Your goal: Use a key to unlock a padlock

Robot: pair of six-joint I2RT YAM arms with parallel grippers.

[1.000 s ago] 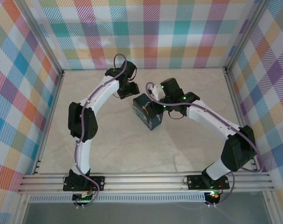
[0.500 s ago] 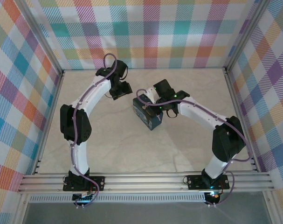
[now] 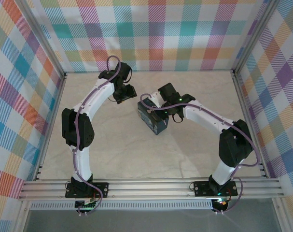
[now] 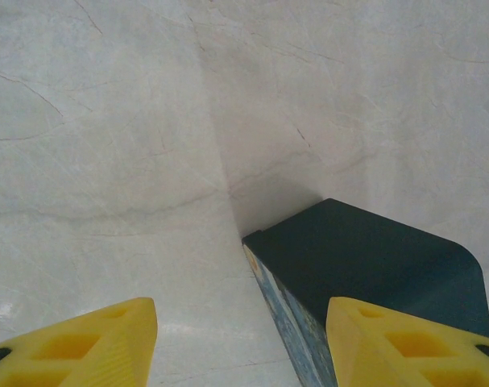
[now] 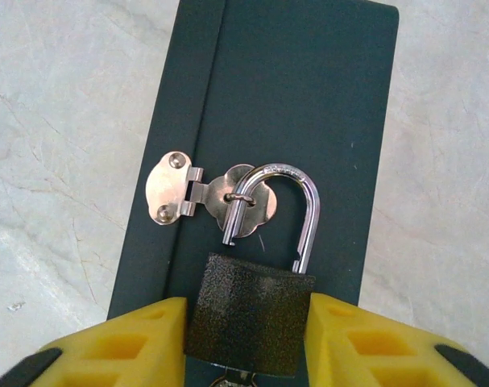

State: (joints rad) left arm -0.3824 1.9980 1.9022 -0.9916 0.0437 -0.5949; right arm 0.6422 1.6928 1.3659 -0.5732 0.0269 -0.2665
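In the right wrist view, the padlock (image 5: pixel 248 318) hangs on the front of the dark blue tin box (image 5: pixel 308 97). It has a black, grainy body and a silvery shackle (image 5: pixel 307 214). The shackle passes through the loop of the tin's silver hasp (image 5: pixel 176 189), which is fixed with 2 rivets beside the lid seam. Its right leg enters the body. Its left leg ends close to the top edge of the body, and we cannot tell whether it is seated.

The right gripper (image 5: pixel 246 310) has closed in on the padlock. Its 2 yellow fingers (image 5: pixel 131 347) lie against the left and right sides of the body, holding it between them. A small silvery piece (image 5: pixel 228 377) pokes out at the body's lower edge, too cropped for us to name.

From above, the tin (image 3: pixel 157 127) lies near the middle of the pale marble table (image 3: pixel 136 154), with the right gripper (image 3: pixel 158 112) over its middle.

The left gripper (image 3: pixel 126 93) hangs just beyond the tin, apart from it. In its own wrist view, the left gripper (image 4: pixel 240 310) has its fingers (image 4: pixel 91 343) spread wide with nothing between them. They point at bare tabletop, with a rounded corner of the tin (image 4: pixel 373 258) ahead of the right-hand finger.
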